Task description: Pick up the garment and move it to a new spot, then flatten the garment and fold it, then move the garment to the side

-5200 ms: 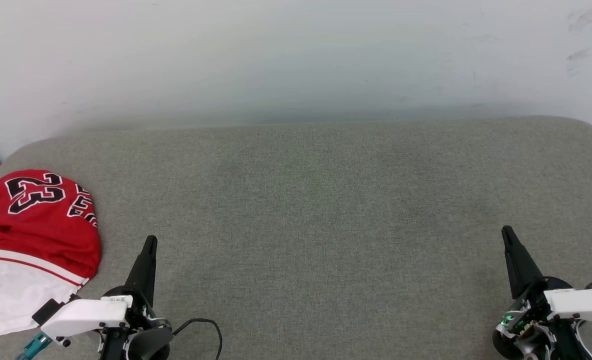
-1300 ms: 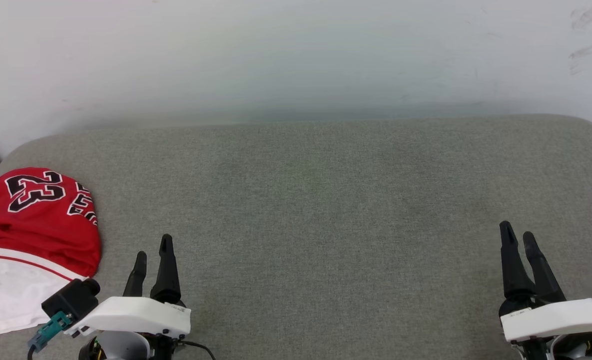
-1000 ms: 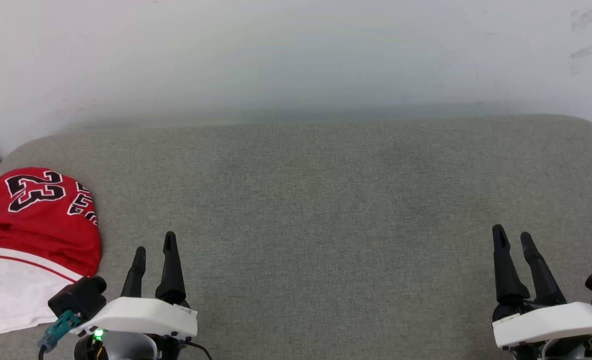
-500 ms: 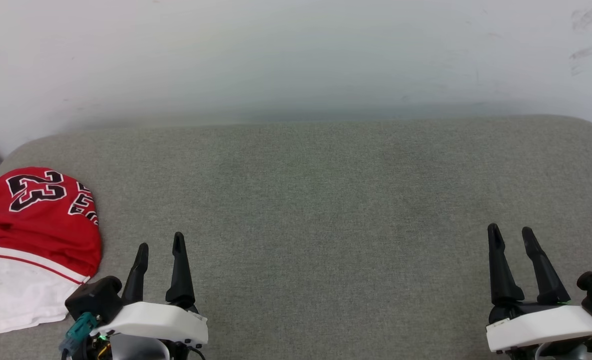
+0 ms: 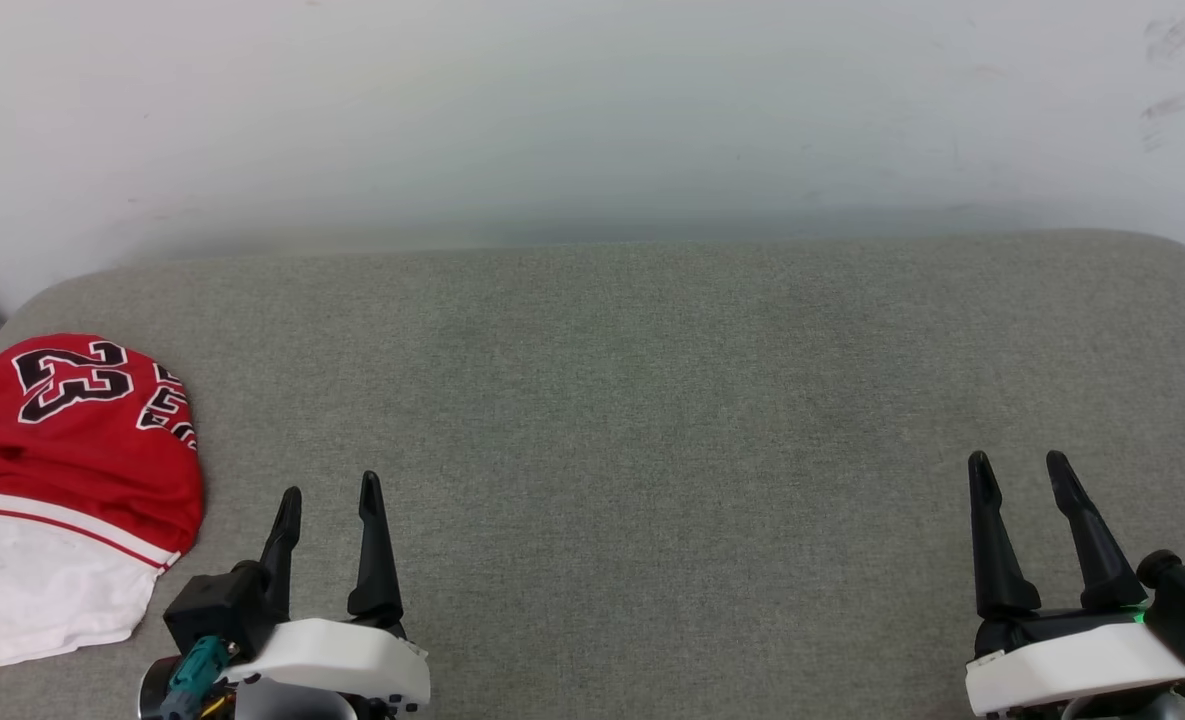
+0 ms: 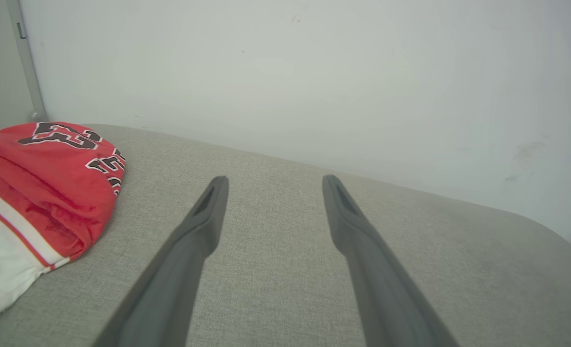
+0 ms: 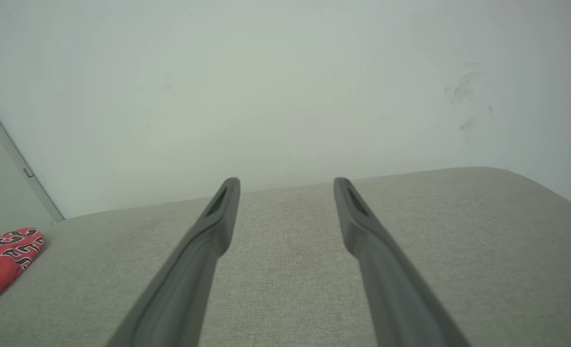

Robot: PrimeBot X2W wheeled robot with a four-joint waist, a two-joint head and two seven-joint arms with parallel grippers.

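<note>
I have the garment [image 5: 72, 470] lying bunched at the left end of the grey cushion [image 5: 632, 400]. Its red part with the black "23" is toward the back edge and its white part toward the front edge, and it runs off my head view on the left. My left gripper [image 5: 331, 487] is near the front edge, just right of the garment and not touching it, its two fingers spread with nothing between them. My right gripper [image 5: 1017, 460] is near the front edge at the cushion's right end, well apart from the garment, fingers likewise spread and holding nothing. Both point toward the pale wall [image 5: 592, 120] behind the cushion.
</note>
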